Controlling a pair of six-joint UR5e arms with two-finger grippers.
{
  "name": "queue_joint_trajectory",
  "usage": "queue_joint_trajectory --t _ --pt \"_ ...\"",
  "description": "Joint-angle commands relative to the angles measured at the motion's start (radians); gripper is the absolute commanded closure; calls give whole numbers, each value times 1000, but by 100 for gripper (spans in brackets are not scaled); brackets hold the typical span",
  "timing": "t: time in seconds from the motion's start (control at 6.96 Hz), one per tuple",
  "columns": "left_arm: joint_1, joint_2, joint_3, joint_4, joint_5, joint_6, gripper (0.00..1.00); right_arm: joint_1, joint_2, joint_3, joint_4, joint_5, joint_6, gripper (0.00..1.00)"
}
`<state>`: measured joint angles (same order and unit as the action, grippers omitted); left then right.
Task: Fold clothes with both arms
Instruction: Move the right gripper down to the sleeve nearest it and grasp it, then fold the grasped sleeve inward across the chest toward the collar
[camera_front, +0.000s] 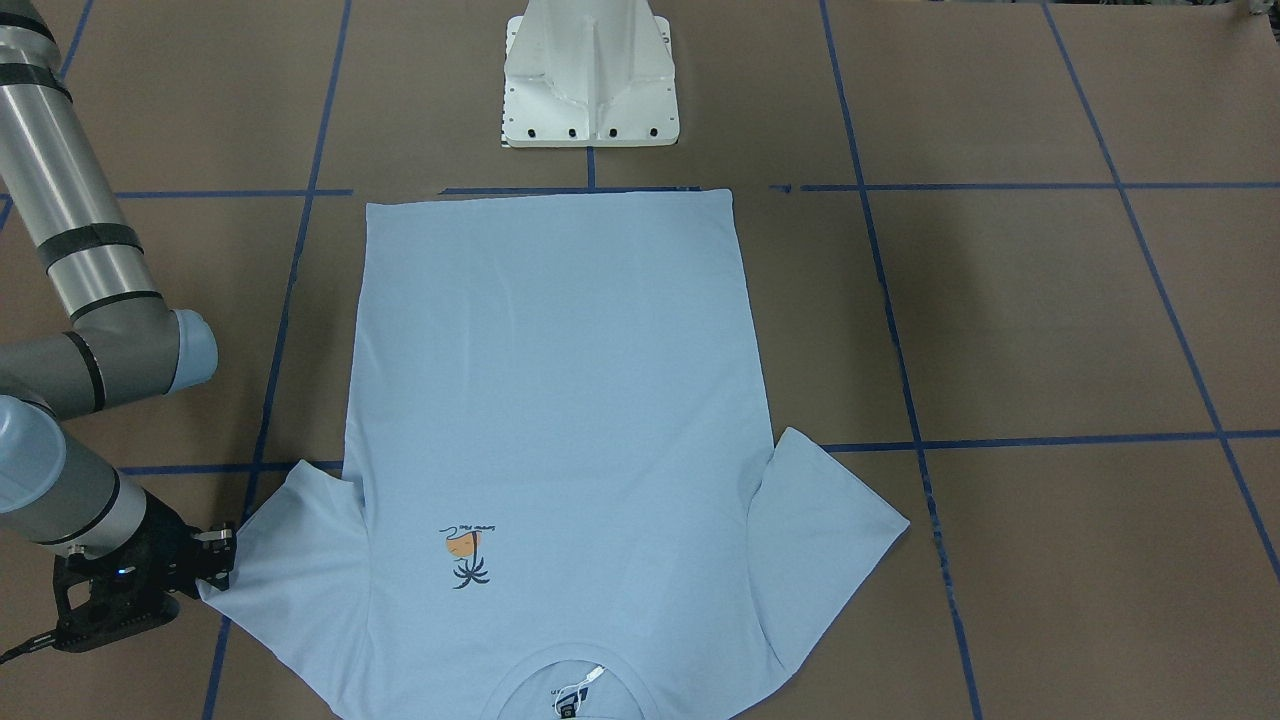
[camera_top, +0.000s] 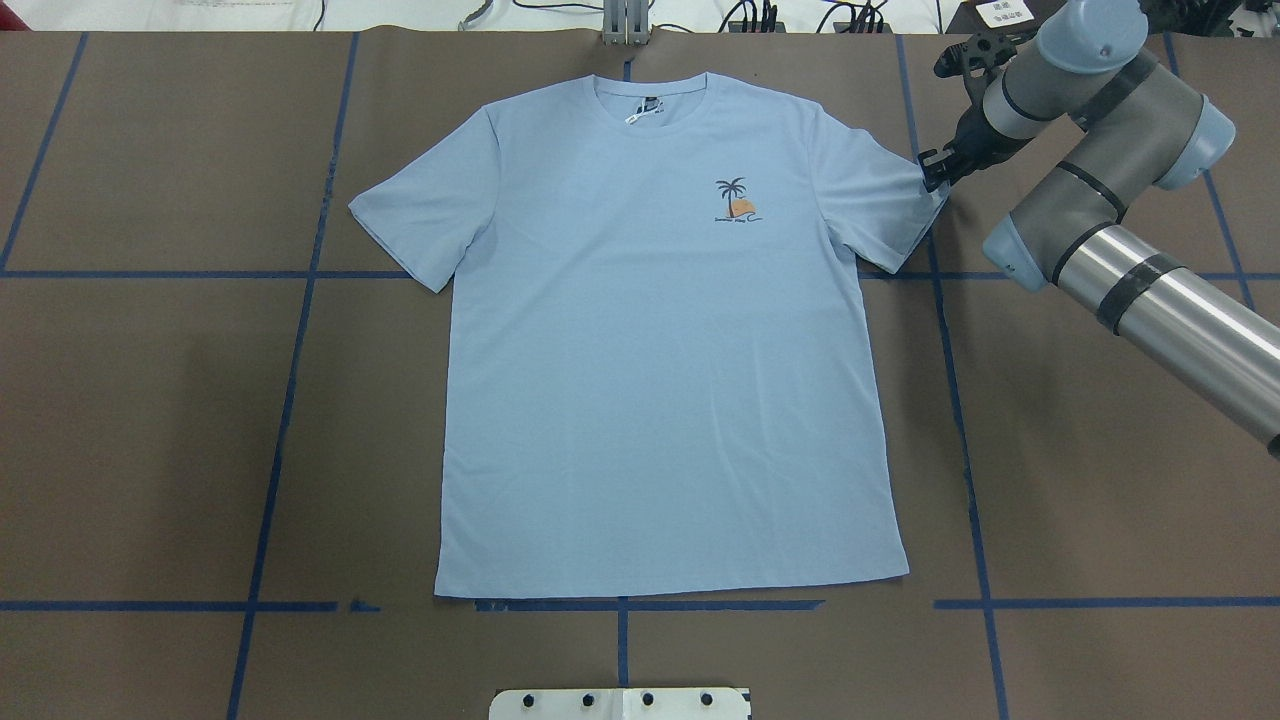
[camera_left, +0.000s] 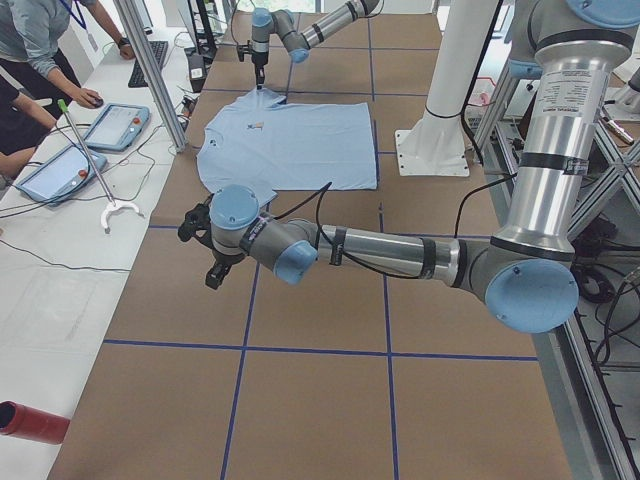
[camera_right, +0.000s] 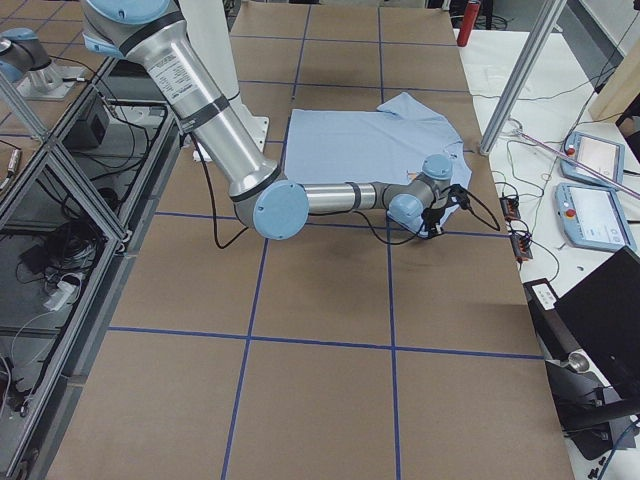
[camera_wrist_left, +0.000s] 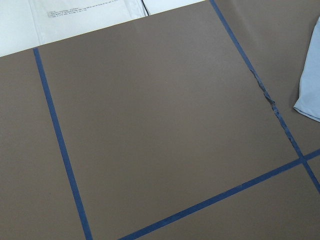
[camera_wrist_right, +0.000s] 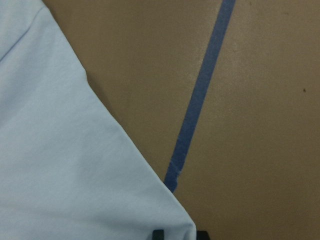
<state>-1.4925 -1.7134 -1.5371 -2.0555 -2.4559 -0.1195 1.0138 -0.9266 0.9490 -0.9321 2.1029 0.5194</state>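
The right gripper (camera_top: 935, 176) has its fingertips (camera_wrist_right: 158, 234) standing apart, with the outer corner of the right sleeve (camera_top: 885, 205) lying between them. The fingers are closing on the cloth there, so I judge the pinch as now being made. The right arm (camera_top: 1130, 270) comes in low from the right side.

The left gripper (camera_left: 203, 247) shows only in the side view, so I cannot tell whether its fingers are apart or together. It hangs over bare table (camera_top: 150, 450), well left of the shirt (camera_top: 660, 350). Its wrist camera catches just an edge of blue cloth at the right border.

The shirt lies spread flat and face up in the middle of the table. Its collar is at the far side, its hem is near the base (camera_front: 590, 80), and its left sleeve (camera_top: 420, 215) and right sleeve are both out to the sides. No edge is turned over.

By that, nothing is folded yet and the task is at its very start. One arm is set at a sleeve corner and the other has not reached the cloth. Every fold remains: sleeves and sides in, then hem toward collar.
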Motion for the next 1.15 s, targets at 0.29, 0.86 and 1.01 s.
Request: queue_joint_trajectory --t 0.29,0.86,1.01 --pt "0 0 -9 2 0 -20 0 0 0 35 0 0 10 100" --pt "0 3 -3 0 0 -15 0 -104 141 96 -17 -32 270 100" --pt "0 3 0 0 0 -15 0 -162 199 93 -81 -131 283 100"
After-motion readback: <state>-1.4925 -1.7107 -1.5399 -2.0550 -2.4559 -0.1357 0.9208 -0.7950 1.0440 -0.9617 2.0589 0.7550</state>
